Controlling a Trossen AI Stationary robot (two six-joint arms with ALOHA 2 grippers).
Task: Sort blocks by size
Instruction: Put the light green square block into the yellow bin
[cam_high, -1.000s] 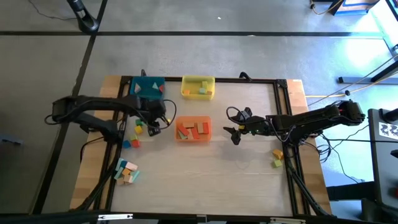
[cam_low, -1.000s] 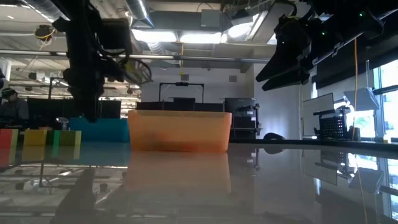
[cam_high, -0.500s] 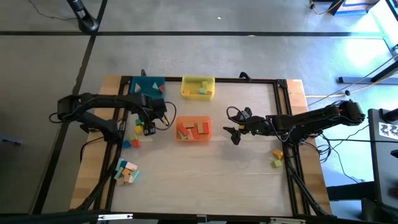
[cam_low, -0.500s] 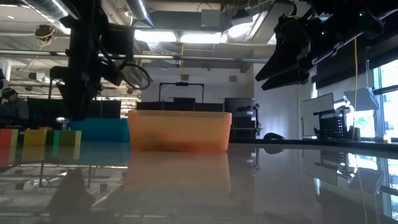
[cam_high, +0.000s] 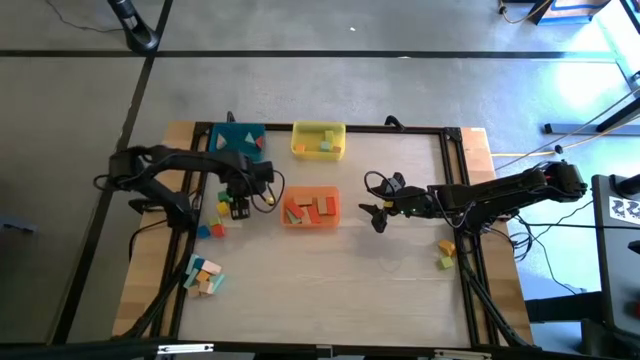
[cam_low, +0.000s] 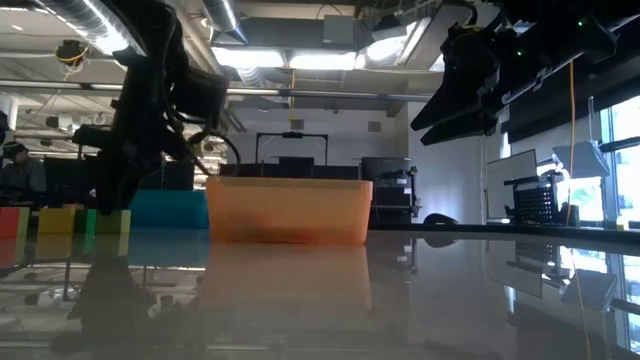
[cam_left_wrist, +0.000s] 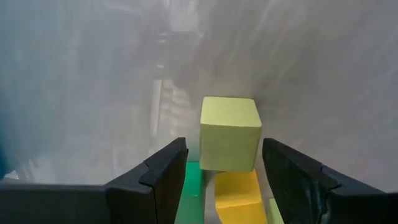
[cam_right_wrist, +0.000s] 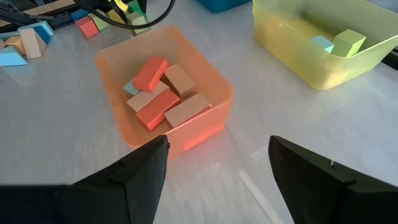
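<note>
- Left pincer (cam_left_wrist: 221, 180) hangs open over a light green block (cam_left_wrist: 229, 132) (nothing gripped).
- Right pincer (cam_right_wrist: 217, 168) stands open near the orange tray (cam_right_wrist: 205, 134).
- No legible writing anywhere.

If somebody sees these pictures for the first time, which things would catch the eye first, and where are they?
Probably the three bright trays in the middle of the table: an orange tray with red and wooden blocks, a yellow tray behind it, and a blue tray to the yellow one's left. Next, the left gripper with open fingers over a green cube beside the orange tray, while the right gripper waits open on the tray's other side.
</note>
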